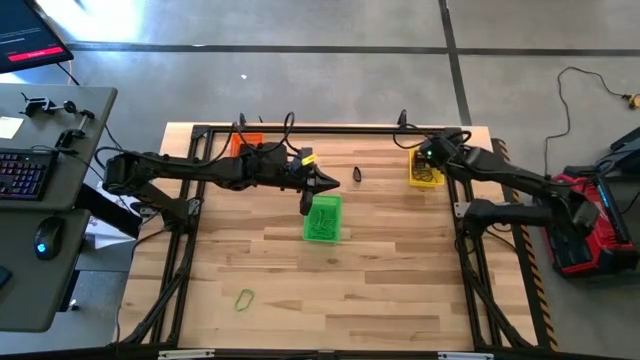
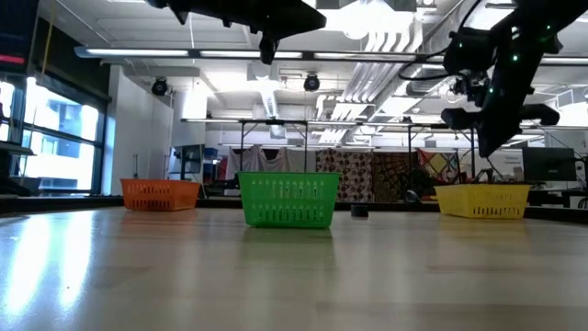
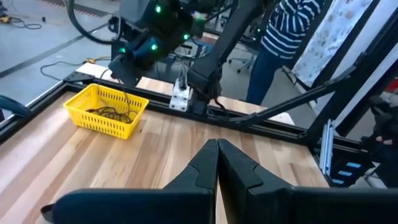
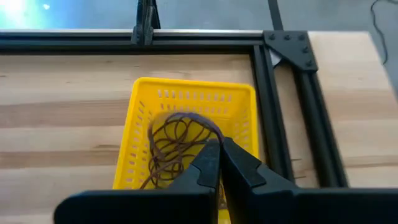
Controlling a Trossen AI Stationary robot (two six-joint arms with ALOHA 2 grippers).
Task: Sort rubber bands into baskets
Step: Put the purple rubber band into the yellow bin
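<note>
Baskets: you have the orange basket [image 1: 247,143] at the far left of the table, the green basket [image 1: 322,218] in the middle, and the yellow basket [image 1: 426,168] at the far right.
Loose bands: a green rubber band [image 1: 245,298] lies alone on the near part of the table; a small dark bundle [image 1: 357,175] sits between the green and yellow baskets.
Left gripper [image 1: 330,181]: your fingers are pressed together with nothing visibly between them, held in the air just past the green basket's far edge.
Right gripper [image 1: 428,157]: also closed, but on a dark band, hanging over the yellow basket, which already holds dark loops.
Key relation: the dark bundle lies just right of your left gripper tip, and the left arm looks nearer; its long axis runs roughly front to back.
</note>
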